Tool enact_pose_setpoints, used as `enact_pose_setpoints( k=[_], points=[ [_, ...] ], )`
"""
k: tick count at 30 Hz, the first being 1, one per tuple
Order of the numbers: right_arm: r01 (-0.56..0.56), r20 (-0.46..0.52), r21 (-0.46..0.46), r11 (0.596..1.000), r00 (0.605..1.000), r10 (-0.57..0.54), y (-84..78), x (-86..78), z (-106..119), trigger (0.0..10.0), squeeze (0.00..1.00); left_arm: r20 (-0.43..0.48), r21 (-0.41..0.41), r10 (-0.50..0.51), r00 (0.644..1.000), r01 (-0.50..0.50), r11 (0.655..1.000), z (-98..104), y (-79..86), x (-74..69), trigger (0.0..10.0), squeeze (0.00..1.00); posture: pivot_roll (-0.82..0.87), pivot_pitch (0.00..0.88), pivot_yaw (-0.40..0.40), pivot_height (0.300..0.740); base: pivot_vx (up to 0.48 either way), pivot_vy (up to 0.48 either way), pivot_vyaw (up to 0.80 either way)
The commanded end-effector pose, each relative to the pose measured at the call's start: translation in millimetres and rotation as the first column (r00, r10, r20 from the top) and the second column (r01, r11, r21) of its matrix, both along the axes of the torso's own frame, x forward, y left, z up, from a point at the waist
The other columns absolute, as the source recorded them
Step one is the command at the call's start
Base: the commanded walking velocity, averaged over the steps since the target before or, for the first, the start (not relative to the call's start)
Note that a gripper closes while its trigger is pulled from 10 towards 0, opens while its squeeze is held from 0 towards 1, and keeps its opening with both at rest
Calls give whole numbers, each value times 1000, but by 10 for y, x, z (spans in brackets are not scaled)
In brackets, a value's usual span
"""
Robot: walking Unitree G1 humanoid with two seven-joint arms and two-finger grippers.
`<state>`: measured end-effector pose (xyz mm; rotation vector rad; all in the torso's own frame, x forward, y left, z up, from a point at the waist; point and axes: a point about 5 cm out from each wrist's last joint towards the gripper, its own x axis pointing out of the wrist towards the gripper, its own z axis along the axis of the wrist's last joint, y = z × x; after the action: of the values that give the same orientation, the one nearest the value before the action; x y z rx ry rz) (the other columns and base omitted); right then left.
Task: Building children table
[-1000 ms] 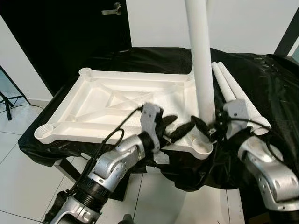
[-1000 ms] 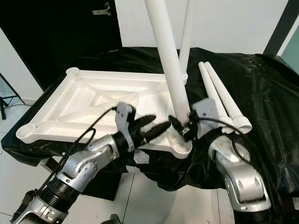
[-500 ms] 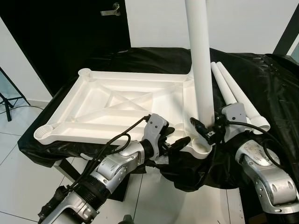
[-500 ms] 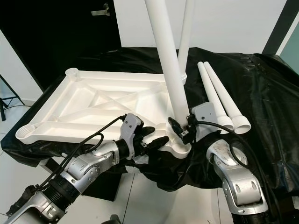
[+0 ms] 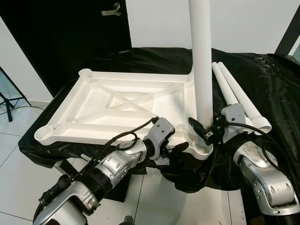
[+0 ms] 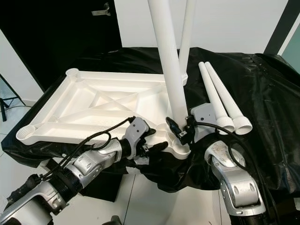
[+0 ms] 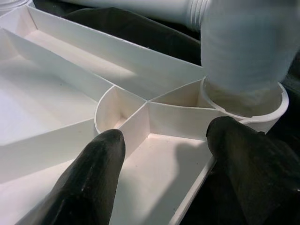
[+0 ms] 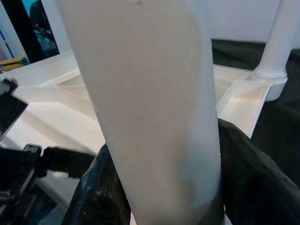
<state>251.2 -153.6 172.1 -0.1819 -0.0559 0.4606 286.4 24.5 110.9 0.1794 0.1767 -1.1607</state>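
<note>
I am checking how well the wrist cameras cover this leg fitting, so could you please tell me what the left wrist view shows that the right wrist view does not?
The left wrist view shows the near corner socket that the upright leg is held just above, the ribs meeting beside it, and a loose leg lying on the black cloth.

The right wrist view shows the far upright leg in its own corner and the right gripper shut around the near leg.

Both share the white tabletop, lying upside down, and the near upright leg.
</note>
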Motion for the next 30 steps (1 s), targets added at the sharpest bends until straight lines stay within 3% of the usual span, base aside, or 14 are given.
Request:
enact_pose_setpoints(
  k=[1,2,3,4,6,11,12,19,23,26,28,30],
  points=[
    [-6,3,15,1000,1000,6,-2,-5,-18,10000,0,-155,-31,-585,796,588,808,-63,-18,-325,10000,0,88,0,42,740,0,0,0],
    [-3,-10,24,1000,1000,4,-18,-18,-72,10000,0,-154,-33,-592,791,594,803,-67,-32,-332,6824,0,87,0,42,740,0,0,0],
    [-1,-18,29,1000,1000,2,-29,-28,-109,10000,0,-154,-36,-597,788,599,800,-68,-42,-337,6824,0,88,0,42,740,0,0,0],
    [4,-28,28,1000,1000,-3,-47,-44,-156,10000,0,-154,-39,-602,784,604,796,-67,-53,-346,4039,0,87,0,43,740,0,0,0],
    [16,-40,30,999,999,-14,-79,-66,-211,10000,0,-149,-41,-607,781,608,793,-64,-70,-351,3843,0,86,0,43,740,0,0,0],
    [28,-47,38,999,999,-26,-104,-83,-240,10000,0,-142,-40,-608,781,610,792,-64,-84,-351,3843,0,85,0,43,740,0,0,0],
    [36,-49,31,999,998,-35,-124,-98,-267,10000,0,-137,-34,-607,783,609,793,-69,-95,-353,10000,0,80,0,46,740,0,0,0],
    [50,-26,-2,999,998,-50,-198,-171,-378,10000,0,-117,-24,-601,791,602,798,-88,-130,-359,10000,0,75,0,50,740,0,0,0],
    [34,-14,-12,999,999,-34,-193,-189,-402,10000,0,-79,-31,-574,815,573,819,-65,-158,-298,10000,0,77,0,50,740,0,0,0],
    [27,-8,-23,999,1000,-27,-191,-196,-420,10000,0,-44,-68,-562,826,559,826,-6,-176,-247,10000,0,77,0,50,740,0,0,0],
    [31,-8,-20,999,999,-31,-199,-189,-429,10000,0,11,-163,-569,822,563,810,187,-166,-216,10000,0,82,0,49,740,0,0,0],
    [34,-8,-18,999,999,-34,-204,-183,-433,10000,0,43,-207,-565,824,560,802,290,-149,-198,10000,0,84,0,48,740,0,0,0]
  ],
)
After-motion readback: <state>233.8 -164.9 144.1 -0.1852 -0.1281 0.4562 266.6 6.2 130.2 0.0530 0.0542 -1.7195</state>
